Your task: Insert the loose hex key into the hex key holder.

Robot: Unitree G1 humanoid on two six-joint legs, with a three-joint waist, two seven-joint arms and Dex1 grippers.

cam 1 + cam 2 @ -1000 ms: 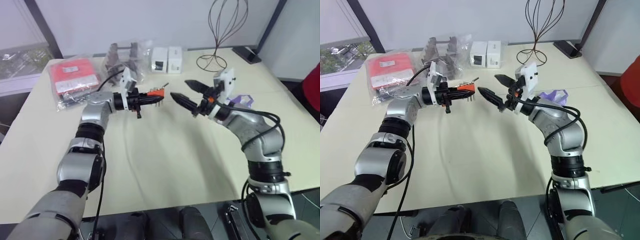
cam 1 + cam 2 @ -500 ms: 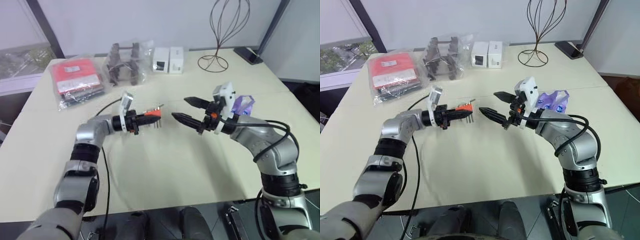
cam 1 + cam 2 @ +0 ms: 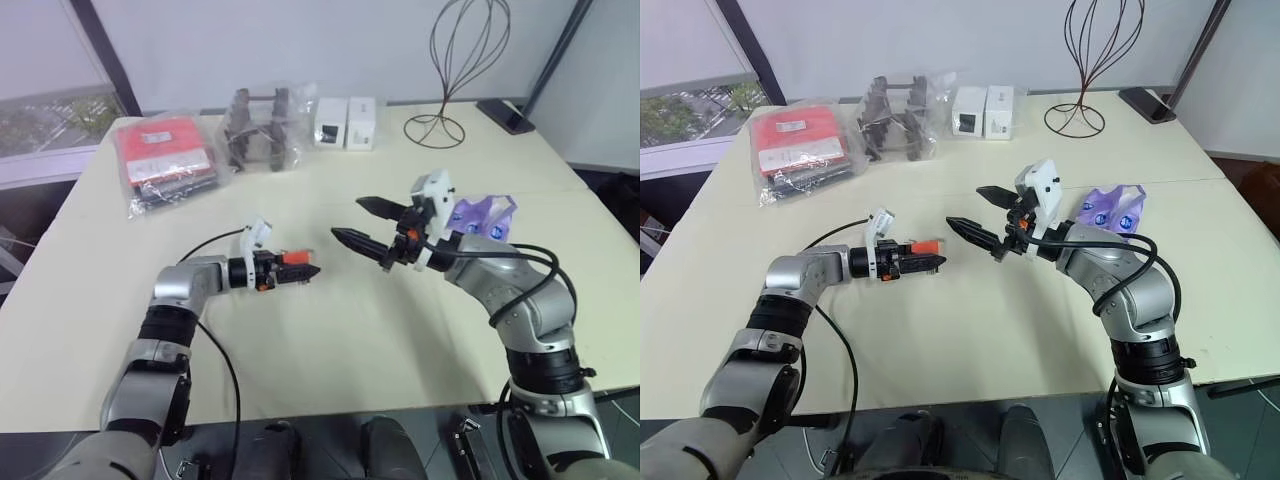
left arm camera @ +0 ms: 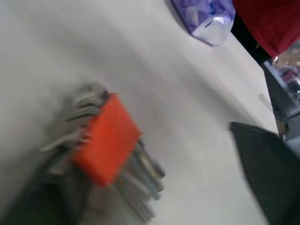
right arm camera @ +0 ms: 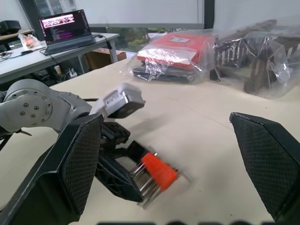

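Far left of the table [image 3: 330, 340]: red packet [image 3: 165, 160] in clear plastic, white label present, print too small to be read. Next along the back edge: clear bag of dark metal racks [image 3: 262, 130], then two white boxes [image 3: 347, 108], each with a dark mark that cannot be read. Left of centre, the left gripper [image 3: 305, 272] is held low and nearly level over the table with its fingers spread. The hex key holder [image 3: 292, 259] is seen between them at their tips, apparently resting on the table. In the left wrist view one finger stands well apart from the holder, so no grip is judged to be held. Grey keys are seen projecting from the block, but the loose hex key cannot be singled out among them; whether it is seated cannot be told. Right of centre, the right gripper [image 3: 348, 220] hovers above the table, jaws wide and empty, pointed toward the holder. Step in hand, as judged: the holder is being set down. To do it well, the left fingers should be drawn straight back so that the block is not dragged or tipped, and the right gripper should be kept apart from it. Right side: wire stand [image 3: 455, 70] at the back, purple-and-clear bag [image 3: 480, 215] beside the right arm; no writing is legible on either.
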